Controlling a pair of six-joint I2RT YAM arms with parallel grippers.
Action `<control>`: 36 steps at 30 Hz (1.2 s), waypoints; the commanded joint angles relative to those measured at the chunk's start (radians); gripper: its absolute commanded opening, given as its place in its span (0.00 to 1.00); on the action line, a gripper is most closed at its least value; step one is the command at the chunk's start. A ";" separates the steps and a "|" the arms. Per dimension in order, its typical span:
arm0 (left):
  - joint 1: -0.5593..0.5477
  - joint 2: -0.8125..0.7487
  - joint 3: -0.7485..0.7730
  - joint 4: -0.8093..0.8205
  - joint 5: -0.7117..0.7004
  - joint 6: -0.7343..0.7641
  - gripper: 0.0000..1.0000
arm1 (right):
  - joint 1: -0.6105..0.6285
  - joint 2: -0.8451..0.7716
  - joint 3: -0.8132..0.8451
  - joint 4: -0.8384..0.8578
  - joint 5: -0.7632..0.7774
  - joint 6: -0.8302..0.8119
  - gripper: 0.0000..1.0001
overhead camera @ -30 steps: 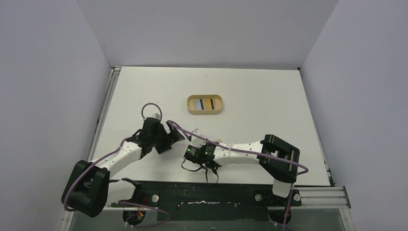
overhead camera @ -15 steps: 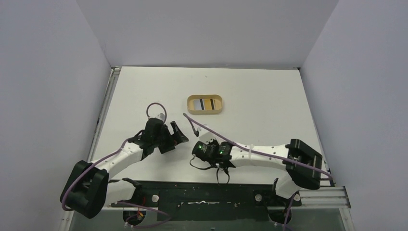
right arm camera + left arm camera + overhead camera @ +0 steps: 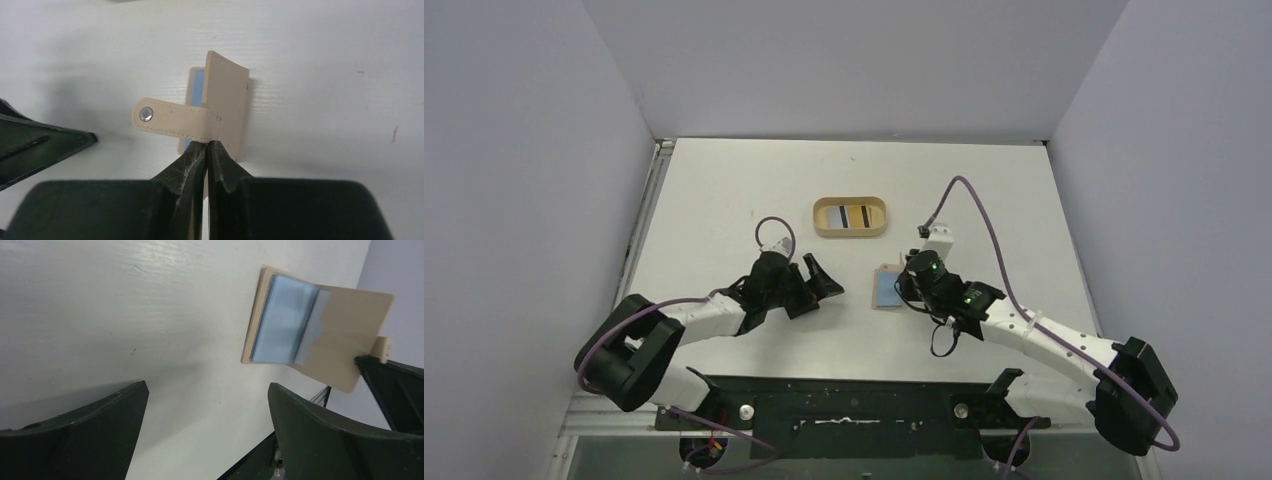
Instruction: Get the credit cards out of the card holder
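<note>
Tan flap material is pinched between the closed fingers of the right claw [image 3: 206, 145]. The card holder [image 3: 227, 95] is gripped at the flap's edge, just where the closing tab [image 3: 175, 120] with its metal snap is attached. The flap is held lifted off the lower half, so the holder is seen open, and the tab is bent sideways across the fingertips. A light blue card [image 3: 197, 82] is tucked in the lower half, just beyond the fingertips and under the raised flap. Whether another card lies beneath it cannot be told. The lower half rests flat on the desk [image 3: 724, 200].

The left claw [image 3: 206, 390] is spread wide with nothing held, low over the desk. Its opening is turned toward the holder, which lies ahead of it and toward its right finger, with a strip of bare desk between them.

Beyond both claws, away from the arm bases and apart from the holder, an oval tray [image 3: 819, 218] with a raised tan rim is set on the desk. Light, dark and yellow stripes are seen inside it.

The desk surface is white and matt, faintly scuffed. It is enclosed by pale grey-lilac walls [image 3: 844, 60] on three sides, and a black bar [image 3: 854, 395] runs along the near edge.
</note>
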 commanded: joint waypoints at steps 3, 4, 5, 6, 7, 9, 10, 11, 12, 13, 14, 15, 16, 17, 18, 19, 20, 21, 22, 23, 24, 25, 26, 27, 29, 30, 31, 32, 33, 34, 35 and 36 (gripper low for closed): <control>-0.031 0.066 -0.001 0.176 -0.041 -0.077 0.88 | -0.127 -0.060 -0.151 0.148 -0.151 0.118 0.00; -0.038 0.074 0.006 0.179 -0.045 -0.079 0.86 | -0.142 -0.064 -0.168 0.150 -0.158 0.125 0.00; -0.047 0.082 0.012 0.178 -0.051 -0.081 0.84 | -0.156 -0.068 -0.186 0.152 -0.167 0.130 0.00; -0.057 0.091 0.022 0.178 -0.057 -0.082 0.81 | -0.171 -0.074 -0.204 0.153 -0.175 0.135 0.00; -0.066 0.103 0.032 0.176 -0.062 -0.083 0.79 | -0.188 -0.081 -0.221 0.156 -0.183 0.142 0.00; -0.088 0.126 0.054 0.177 -0.073 -0.080 0.78 | -0.218 -0.101 -0.267 0.176 -0.206 0.158 0.00; -0.099 0.137 0.067 0.177 -0.078 -0.073 0.77 | -0.233 -0.115 -0.298 0.198 -0.224 0.170 0.00; -0.110 0.151 0.082 0.175 -0.082 -0.060 0.76 | -0.252 -0.130 -0.333 0.224 -0.242 0.184 0.00; -0.121 0.165 0.097 0.175 -0.085 -0.053 0.75 | -0.266 -0.142 -0.365 0.252 -0.260 0.199 0.00; -0.131 0.180 0.111 0.177 -0.087 -0.047 0.74 | -0.279 -0.152 -0.396 0.274 -0.276 0.209 0.00; -0.139 0.195 0.125 0.176 -0.089 -0.043 0.72 | -0.290 -0.158 -0.418 0.297 -0.290 0.216 0.00; -0.144 0.208 0.134 0.177 -0.090 -0.043 0.71 | -0.297 -0.163 -0.433 0.306 -0.300 0.219 0.00; -0.145 0.226 0.141 0.179 -0.092 -0.045 0.69 | -0.303 -0.165 -0.444 0.314 -0.309 0.220 0.00; -0.146 0.237 0.146 0.181 -0.097 -0.048 0.67 | -0.307 -0.166 -0.450 0.318 -0.312 0.217 0.00; -0.146 0.245 0.146 0.184 -0.106 -0.052 0.65 | -0.311 -0.166 -0.456 0.321 -0.312 0.212 0.00; -0.147 0.252 0.145 0.188 -0.118 -0.053 0.64 | -0.315 -0.166 -0.458 0.323 -0.327 0.208 0.00; -0.147 0.256 0.144 0.190 -0.130 -0.053 0.63 | -0.321 -0.166 -0.461 0.324 -0.344 0.203 0.00; -0.147 0.262 0.143 0.193 -0.142 -0.053 0.62 | -0.327 -0.166 -0.465 0.328 -0.356 0.199 0.00; -0.147 0.267 0.145 0.197 -0.149 -0.053 0.60 | -0.335 -0.164 -0.468 0.334 -0.367 0.196 0.00; -0.147 0.273 0.145 0.202 -0.153 -0.054 0.58 | -0.340 -0.160 -0.470 0.341 -0.376 0.193 0.00; -0.147 0.281 0.146 0.213 -0.154 -0.059 0.57 | -0.347 -0.155 -0.472 0.346 -0.384 0.190 0.00; -0.147 0.289 0.149 0.227 -0.146 -0.065 0.54 | -0.352 -0.149 -0.473 0.356 -0.392 0.186 0.00; -0.147 0.298 0.151 0.240 -0.138 -0.072 0.50 | -0.358 -0.142 -0.474 0.363 -0.399 0.184 0.00; -0.147 0.307 0.155 0.254 -0.128 -0.078 0.45 | -0.363 -0.135 -0.476 0.371 -0.407 0.182 0.00; -0.147 0.321 0.163 0.263 -0.110 -0.082 0.32 | -0.376 -0.118 -0.481 0.392 -0.421 0.180 0.00; -0.148 0.327 0.166 0.262 -0.105 -0.082 0.27 | -0.382 -0.109 -0.483 0.402 -0.429 0.180 0.00; -0.148 0.332 0.167 0.260 -0.103 -0.084 0.22 | -0.386 -0.103 -0.485 0.412 -0.436 0.180 0.00; -0.148 0.336 0.165 0.261 -0.102 -0.085 0.19 | -0.390 -0.097 -0.487 0.420 -0.443 0.179 0.00; -0.148 0.339 0.163 0.263 -0.102 -0.086 0.18 | -0.393 -0.092 -0.488 0.426 -0.452 0.178 0.00; -0.147 0.345 0.161 0.272 -0.098 -0.089 0.18 | -0.397 -0.089 -0.489 0.432 -0.459 0.178 0.00; -0.148 0.355 0.160 0.283 -0.091 -0.094 0.18 | -0.399 -0.086 -0.489 0.434 -0.464 0.177 0.00; -0.147 0.364 0.161 0.293 -0.081 -0.099 0.18 | -0.403 -0.086 -0.489 0.435 -0.468 0.175 0.00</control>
